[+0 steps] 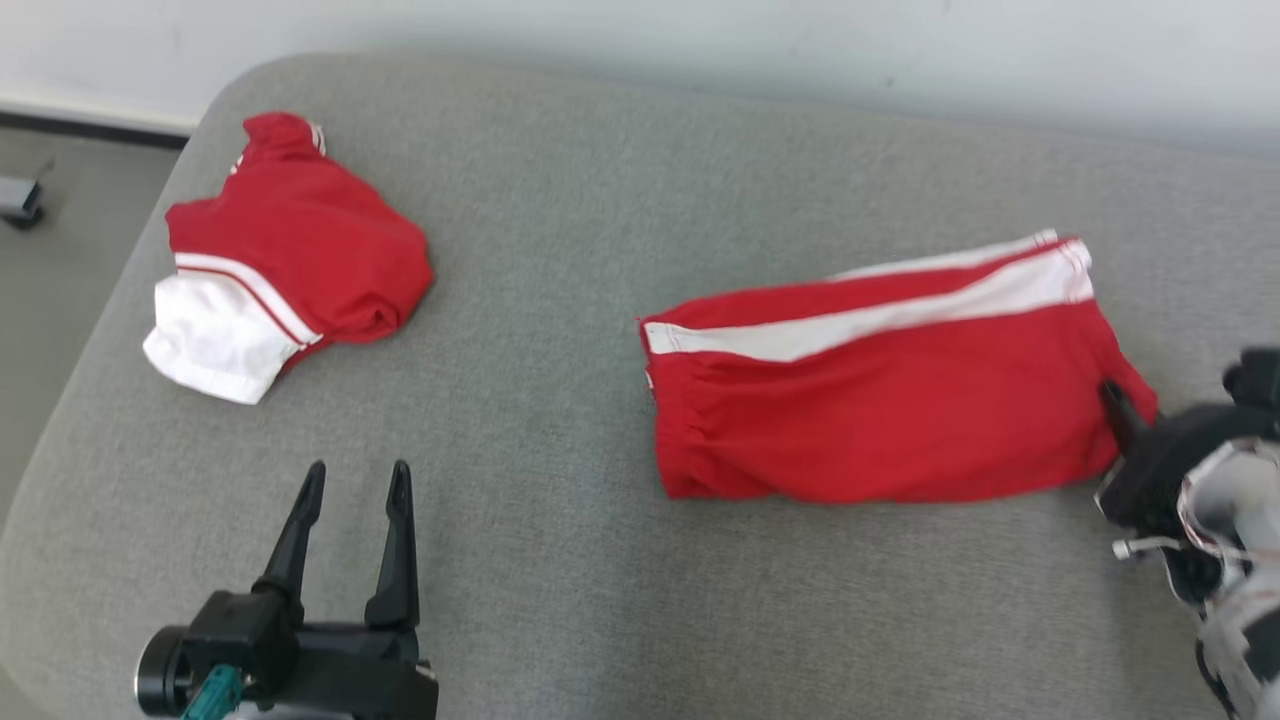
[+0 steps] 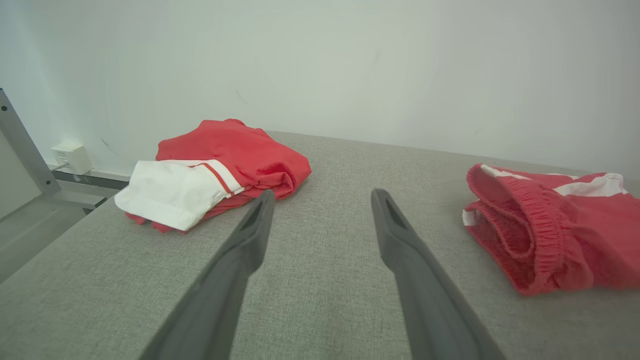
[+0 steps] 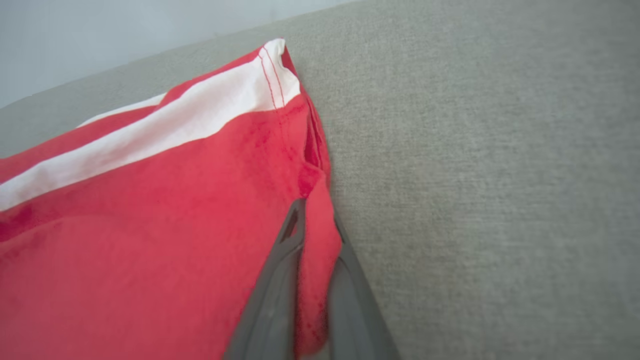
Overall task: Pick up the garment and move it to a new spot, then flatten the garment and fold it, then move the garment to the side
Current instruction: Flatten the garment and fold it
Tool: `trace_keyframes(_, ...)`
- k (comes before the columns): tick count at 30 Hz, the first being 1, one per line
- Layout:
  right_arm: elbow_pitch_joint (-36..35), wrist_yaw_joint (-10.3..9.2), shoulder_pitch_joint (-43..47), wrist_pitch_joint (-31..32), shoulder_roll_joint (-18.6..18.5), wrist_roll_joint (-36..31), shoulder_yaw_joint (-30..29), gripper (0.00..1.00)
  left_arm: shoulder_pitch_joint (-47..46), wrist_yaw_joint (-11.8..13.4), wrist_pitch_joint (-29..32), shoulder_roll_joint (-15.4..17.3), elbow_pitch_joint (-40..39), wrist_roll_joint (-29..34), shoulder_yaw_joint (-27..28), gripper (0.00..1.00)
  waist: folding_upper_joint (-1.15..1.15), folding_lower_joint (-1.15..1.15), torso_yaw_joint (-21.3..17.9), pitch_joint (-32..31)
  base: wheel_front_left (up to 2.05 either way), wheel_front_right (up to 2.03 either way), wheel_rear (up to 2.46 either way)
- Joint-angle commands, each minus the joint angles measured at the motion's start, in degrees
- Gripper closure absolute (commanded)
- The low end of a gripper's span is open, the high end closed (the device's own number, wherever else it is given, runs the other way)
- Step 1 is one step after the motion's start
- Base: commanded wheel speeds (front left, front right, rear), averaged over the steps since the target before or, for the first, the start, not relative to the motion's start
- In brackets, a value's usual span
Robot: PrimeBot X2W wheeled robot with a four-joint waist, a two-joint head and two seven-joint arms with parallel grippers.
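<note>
The garment, red shorts (image 1: 880, 400) with a white side stripe, lies flat on the right half of the grey padded table (image 1: 600, 180). My right gripper (image 1: 1118, 398) reaches in from the right and is shut on the hem at the shorts' right edge; in the right wrist view the fingers pinch a fold of the red cloth (image 3: 150, 225) at the gripper (image 3: 317, 212). My left gripper (image 1: 358, 475) stands open over bare table at the lower left, holding nothing. In the left wrist view, the gripper (image 2: 322, 195) points between both cloths, with the shorts' elastic waistband (image 2: 540, 235) at the right.
A second red and white garment (image 1: 290, 250) lies bunched near the table's far left corner (image 2: 225, 160). The table's left edge drops to the floor (image 1: 50, 280). A white wall box (image 2: 72, 156) and a metal frame (image 2: 20, 145) stand beyond it.
</note>
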Motion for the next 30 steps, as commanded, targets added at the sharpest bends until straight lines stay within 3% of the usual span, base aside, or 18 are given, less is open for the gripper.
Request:
trace_keyframes(1,-0.40,-0.13,1.72,-0.65,-0.80,0.76,-0.23,1.00,1.09,-0.37,-0.18,-0.11,0.14,0.24,0.25,0.00,0.00,0.01,-1.86,-2.41,0.00,0.00,0.00)
trace_keyframes(10,-5.58,-0.13,13.79,-3.90,-5.26,6.74,-2.29,1.00,5.11,-0.29,-0.18,0.17,-0.36,1.43,1.96,0.00,0.00,0.01,-5.87,-6.50,0.00,0.00,0.00)
trace_keyframes(17,-6.99,-0.13,18.15,-5.15,-7.79,6.55,-4.39,1.00,5.64,-0.25,-0.18,0.32,-0.57,1.42,1.70,0.00,0.00,0.01,-7.42,-7.39,0.00,0.00,0.00)
trace_keyframes(30,-21.11,-0.13,19.40,-7.04,-2.61,-1.70,-4.08,1.00,6.81,-0.26,-0.18,0.86,-0.51,1.45,2.52,0.00,0.00,0.01,-9.14,-9.36,0.00,0.00,0.00)
